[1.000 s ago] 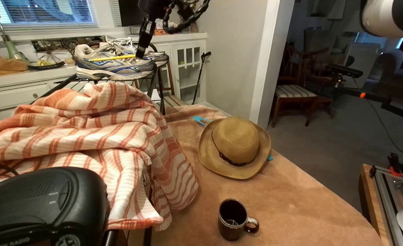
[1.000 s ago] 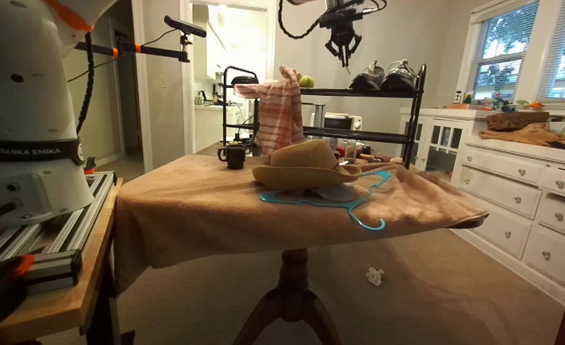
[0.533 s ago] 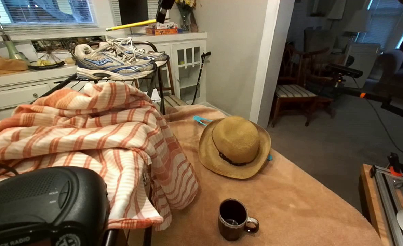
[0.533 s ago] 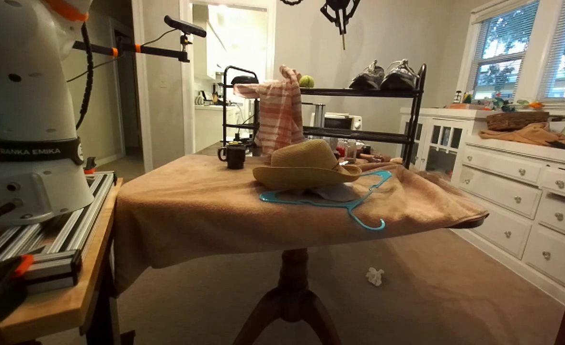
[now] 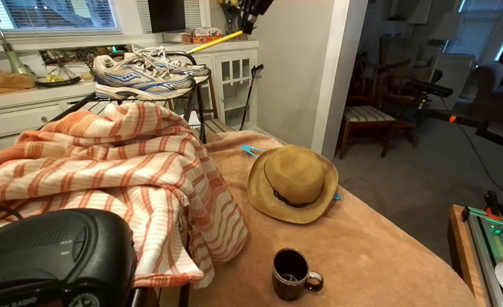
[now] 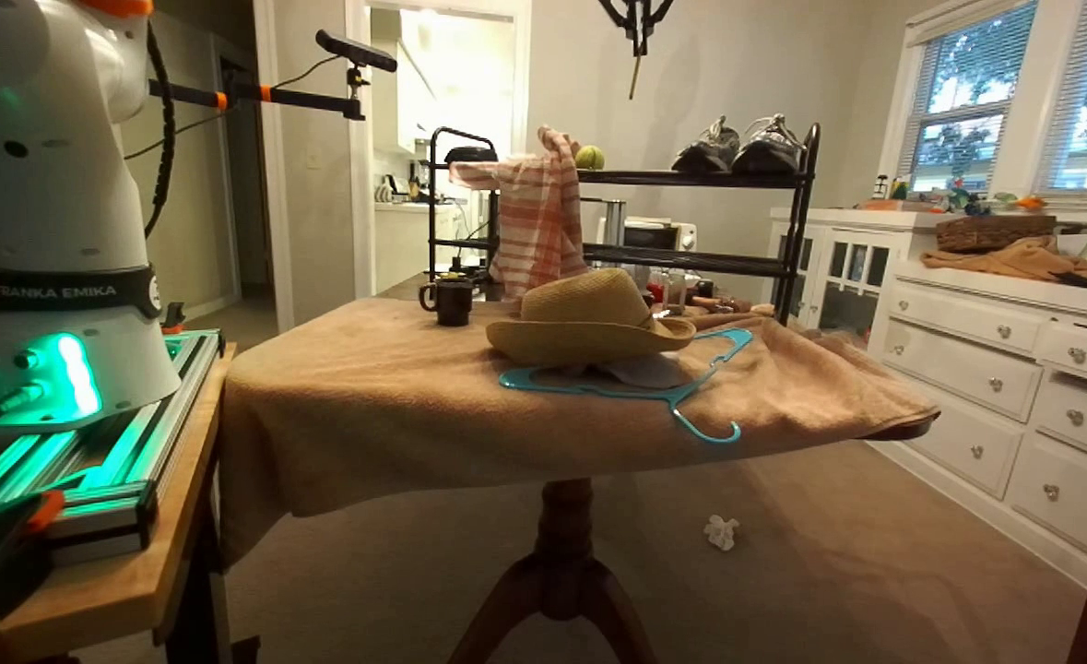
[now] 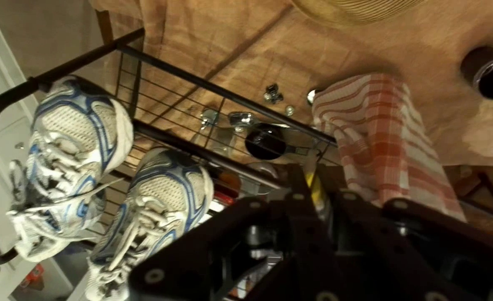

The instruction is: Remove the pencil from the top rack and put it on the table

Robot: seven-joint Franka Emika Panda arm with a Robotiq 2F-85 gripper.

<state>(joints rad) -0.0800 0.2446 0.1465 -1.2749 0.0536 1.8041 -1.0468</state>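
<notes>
The yellow pencil (image 5: 215, 41) is in the air, held at one end by my gripper (image 5: 248, 29). It slants down and away from the fingertips, above and beside the shoes. In an exterior view it hangs as a thin stick (image 6: 635, 78) below the gripper (image 6: 638, 46), above the top rack (image 6: 644, 177) and apart from it. In the wrist view the fingers (image 7: 313, 173) are closed around the pencil (image 7: 315, 190), with the rack's rods (image 7: 229, 96) below. The table (image 5: 370, 256), covered in tan cloth, lies lower, in front of the rack.
Two running shoes (image 5: 144, 79) stand on the rack's end. A striped cloth (image 5: 119, 157) drapes over the rack beside a black radio (image 5: 55, 251). A straw hat (image 5: 296, 179), a dark mug (image 5: 292, 275) and a blue hanger (image 6: 589, 387) are on the table.
The gripper lifted the pencil from beside the shoes, then carried it right in an exterior view. The pencil now slants more steeply there. The robot's base light has turned green.
</notes>
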